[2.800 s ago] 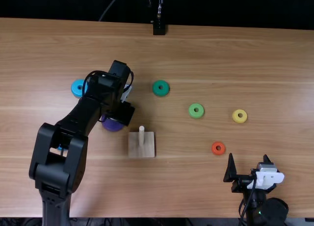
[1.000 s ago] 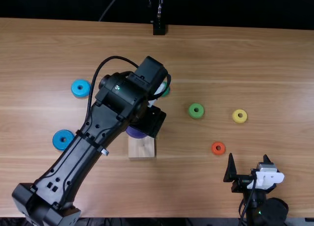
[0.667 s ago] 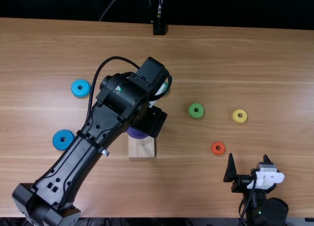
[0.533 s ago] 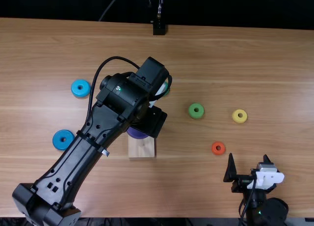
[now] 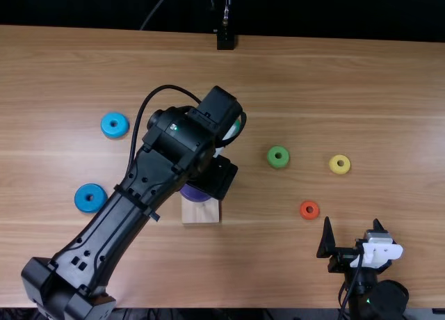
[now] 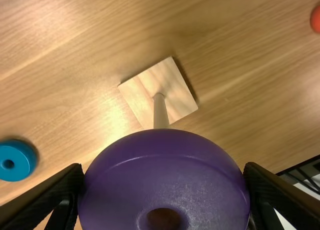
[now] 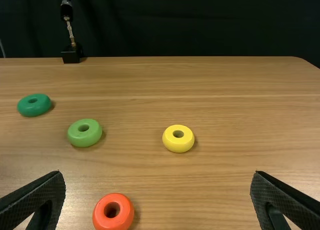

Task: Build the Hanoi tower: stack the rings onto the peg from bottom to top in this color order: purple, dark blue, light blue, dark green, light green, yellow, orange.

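Purple ring (image 6: 200, 190): gripped at opposite sides by the left pincer (image 6: 164, 172), near the peg (image 6: 160, 115), apparently unthreaded; probably light, rigid, slightly slippery.
Dark blue ring (image 5: 90, 197), light blue ring (image 5: 115, 124): on table (image 5: 389, 90), left; grasp across outer rim.
Dark green ring (image 7: 34, 105), light green ring (image 7: 84, 133), yellow ring (image 7: 178, 138), orange ring (image 7: 113, 212): likewise tabled, likely fiddlier.
Right pincer (image 7: 158, 175): spread, empty.
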